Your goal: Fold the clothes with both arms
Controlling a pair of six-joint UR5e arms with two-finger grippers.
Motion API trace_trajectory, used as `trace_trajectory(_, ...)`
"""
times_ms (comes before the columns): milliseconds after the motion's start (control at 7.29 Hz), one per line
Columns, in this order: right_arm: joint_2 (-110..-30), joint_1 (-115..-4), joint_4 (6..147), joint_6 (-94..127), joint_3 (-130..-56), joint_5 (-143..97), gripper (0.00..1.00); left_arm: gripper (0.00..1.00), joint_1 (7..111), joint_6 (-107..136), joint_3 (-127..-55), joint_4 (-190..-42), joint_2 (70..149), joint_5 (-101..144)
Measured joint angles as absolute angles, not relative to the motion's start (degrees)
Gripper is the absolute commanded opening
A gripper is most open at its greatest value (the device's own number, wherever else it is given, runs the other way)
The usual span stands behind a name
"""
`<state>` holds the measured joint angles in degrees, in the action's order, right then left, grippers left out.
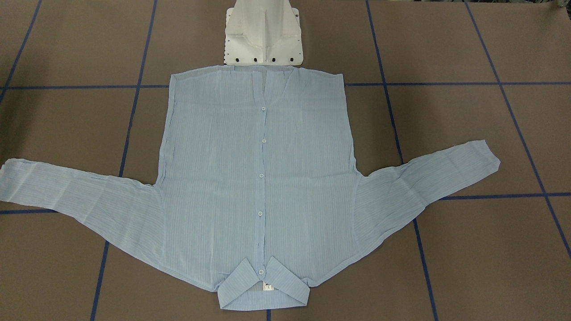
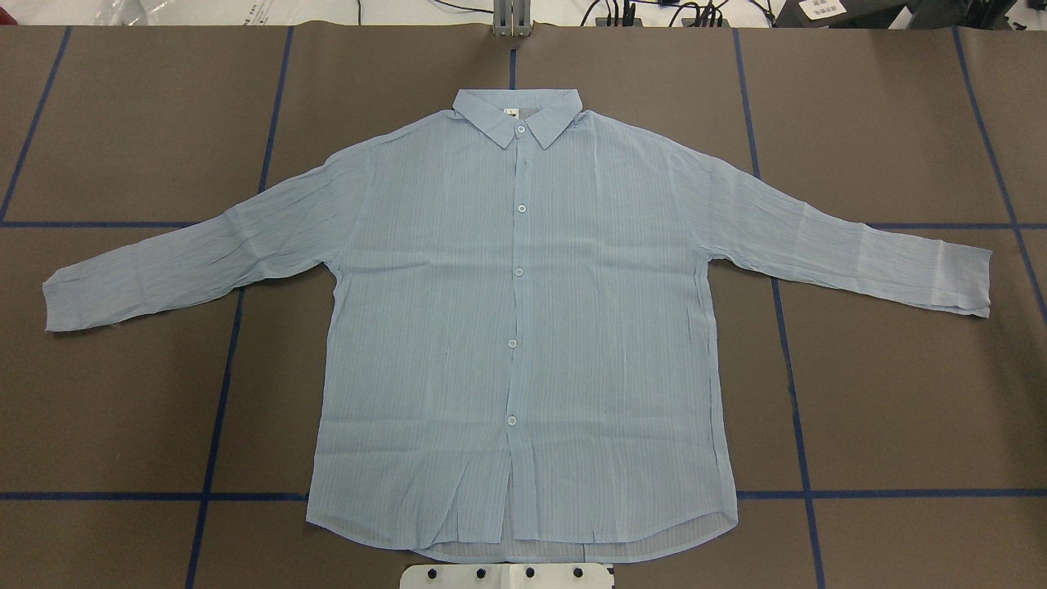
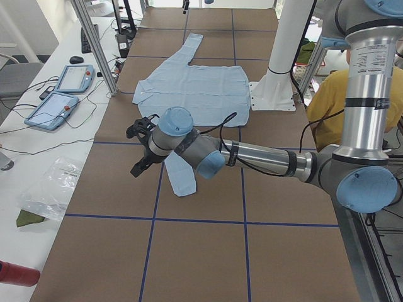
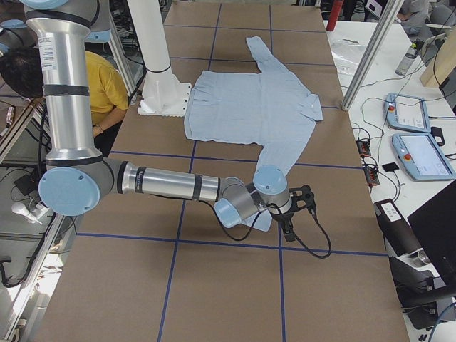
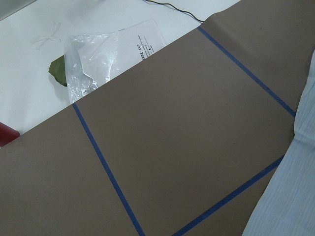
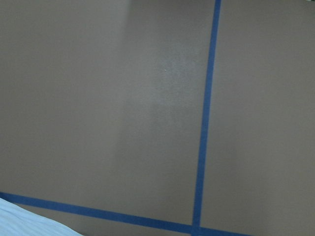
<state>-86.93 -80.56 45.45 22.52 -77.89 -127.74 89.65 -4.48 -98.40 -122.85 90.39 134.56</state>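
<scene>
The light-blue striped shirt (image 2: pixel 523 327) lies flat and buttoned, face up on the brown table, sleeves spread to both sides, its collar (image 1: pixel 263 285) at the far edge from the robot. In the exterior left view the near left arm reaches out high, and its black left gripper (image 3: pixel 140 151) hovers by the end of the near sleeve (image 3: pixel 179 176). In the exterior right view the right gripper (image 4: pixel 299 206) hangs beside the other sleeve's end (image 4: pixel 281 160). Both grippers are open. Each wrist view catches only a sleeve edge (image 5: pixel 290 196) (image 6: pixel 24 226).
The white pedestal base (image 1: pixel 263 35) stands at the shirt's hem. Blue tape lines (image 2: pixel 221 409) grid the table. Two tablets (image 3: pixel 60 94) and a plastic bag (image 5: pixel 103 49) lie on the white bench beyond the far edge. A person in yellow (image 3: pixel 340 107) sits behind the robot.
</scene>
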Motion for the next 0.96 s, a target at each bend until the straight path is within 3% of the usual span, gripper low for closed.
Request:
trace_trajectory(275,-86.81,-75.52,34.52,28.89,-71.74,-125.14,0.98,1.00,89.63,-4.48,-98.30,-123.51,90.23,134.56)
trace_trajectory(412,-87.01,-74.04,31.07,29.65,-69.70,-124.59,0.89,1.00,89.62,-4.48,-98.27,-123.61,90.20,134.56)
trace_trajectory(961,-88.13,-69.29,27.55,29.75,-68.06,-122.79,0.75,1.00,89.60,-4.48,-98.21,-123.66,90.15,134.56)
